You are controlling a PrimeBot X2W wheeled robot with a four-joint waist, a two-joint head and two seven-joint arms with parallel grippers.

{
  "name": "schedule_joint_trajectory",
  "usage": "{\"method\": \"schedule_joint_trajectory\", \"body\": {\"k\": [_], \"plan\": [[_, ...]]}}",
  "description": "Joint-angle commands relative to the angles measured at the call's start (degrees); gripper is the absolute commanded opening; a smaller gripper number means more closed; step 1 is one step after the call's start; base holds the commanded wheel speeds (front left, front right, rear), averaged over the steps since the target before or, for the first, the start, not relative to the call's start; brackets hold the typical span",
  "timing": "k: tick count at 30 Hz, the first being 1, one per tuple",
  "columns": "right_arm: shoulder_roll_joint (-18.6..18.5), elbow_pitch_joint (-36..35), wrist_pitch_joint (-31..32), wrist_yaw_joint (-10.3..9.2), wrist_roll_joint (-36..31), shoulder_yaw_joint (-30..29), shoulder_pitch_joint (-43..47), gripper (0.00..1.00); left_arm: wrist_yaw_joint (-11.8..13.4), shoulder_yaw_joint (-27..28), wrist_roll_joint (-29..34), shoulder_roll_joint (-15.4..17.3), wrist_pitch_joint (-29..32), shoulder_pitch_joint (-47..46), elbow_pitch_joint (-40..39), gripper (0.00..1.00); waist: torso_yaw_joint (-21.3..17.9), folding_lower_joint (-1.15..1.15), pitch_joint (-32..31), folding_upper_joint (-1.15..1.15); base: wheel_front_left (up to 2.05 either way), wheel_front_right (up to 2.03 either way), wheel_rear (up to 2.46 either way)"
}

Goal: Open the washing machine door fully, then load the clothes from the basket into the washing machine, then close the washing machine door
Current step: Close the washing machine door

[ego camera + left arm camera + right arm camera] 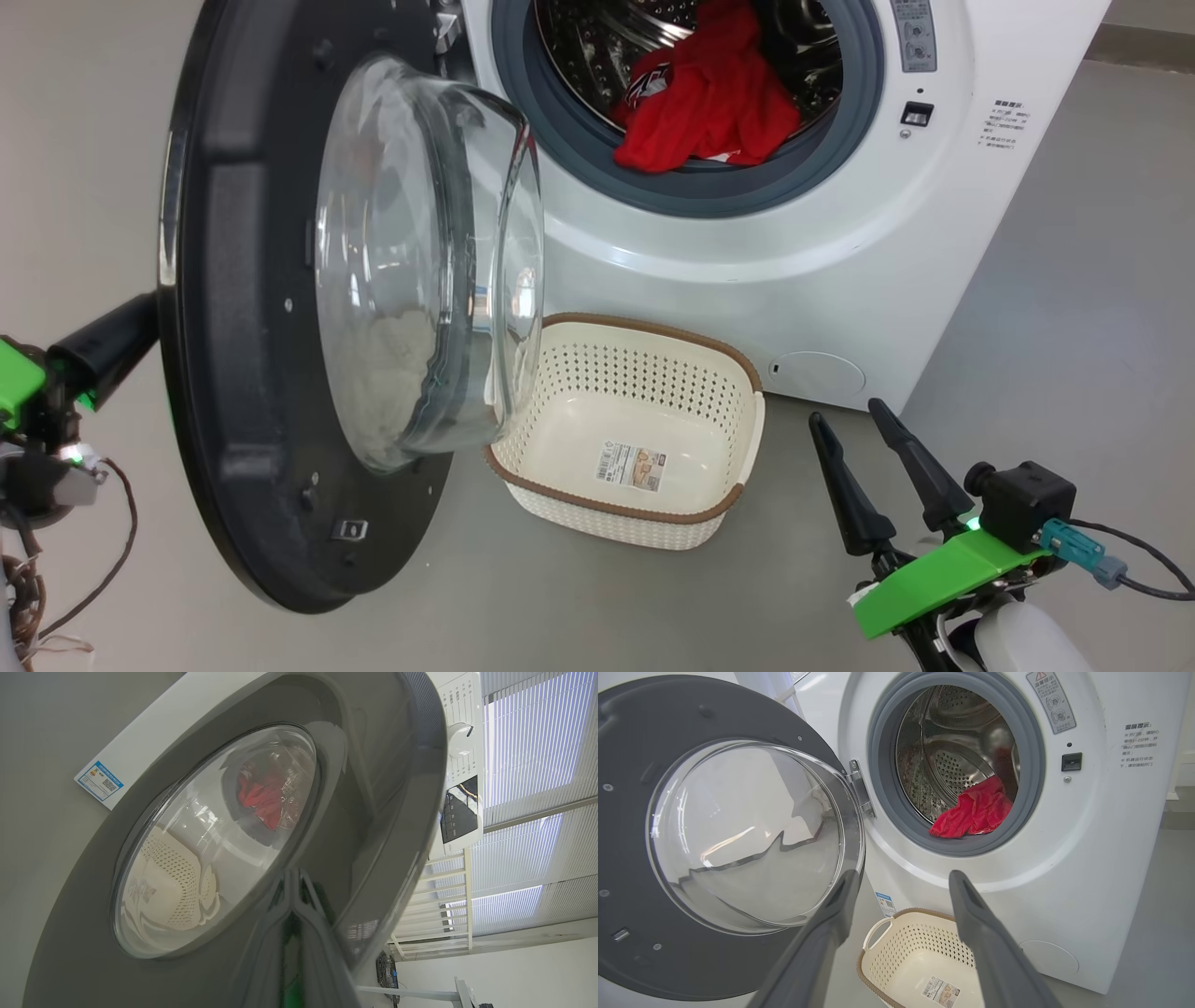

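Right gripper hovering lower right, fingers spread wide, holding nothing. Left gripper sitting behind washing machine door, left edge, fingers shut. Clothes lying top centre.

light: bright, even | shadows: soft | glare: washing machine door | wrist edges: warped

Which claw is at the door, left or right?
The left claw, at the door's glossy outer face; the right claw hangs open beside the basket, holding nothing.
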Motion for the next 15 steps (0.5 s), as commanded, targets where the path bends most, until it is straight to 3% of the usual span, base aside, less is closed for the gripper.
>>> {"method": "schedule_joint_trajectory", "body": {"k": [1, 11, 12, 13, 15], "plan": [[0.04, -1.24, -0.26, 0.09, 0.48, 1.4, 0.36, 1.0, 0.27, 1.61, -0.4, 1.79, 0.04, -0.67, -2.21, 0.0, 0.01, 0.0, -0.06, 0.0, 0.0, 0.0, 0.0], [-0.25, -1.26, -0.26, 0.09, 0.57, 1.27, 1.06, 1.0, -2.25, 3.94, 1.7, 3.47, -3.18, 2.3, -4.17, 0.0, 1.25, 0.0, -0.77, 0.0, 0.0, 0.0, 0.0], [-0.27, -1.25, -0.26, 0.09, 0.57, 1.23, 1.1, 1.0, -2.87, 4.18, 2.07, 3.65, -3.79, 2.58, -4.36, 0.34, 1.52, 0.0, -0.83, 0.0, 0.0, 0.0, 0.0], [-0.26, -1.24, -0.26, 0.09, 0.56, 1.23, 1.11, 1.0, -3.32, 4.55, 2.24, 3.67, -4.42, 2.83, -4.46, 0.5, 1.73, 0.0, -0.84, 0.0, 0.0, 0.0, 0.0], [-0.29, -1.24, -0.26, 0.09, 0.55, 1.26, 1.03, 1.0, -4.22, 5.13, 2.84, 3.75, -5.72, 3.33, -4.83, 0.96, 2.13, 0.0, -0.8, 0.0, 0.0, 0.0, 0.0]]}}
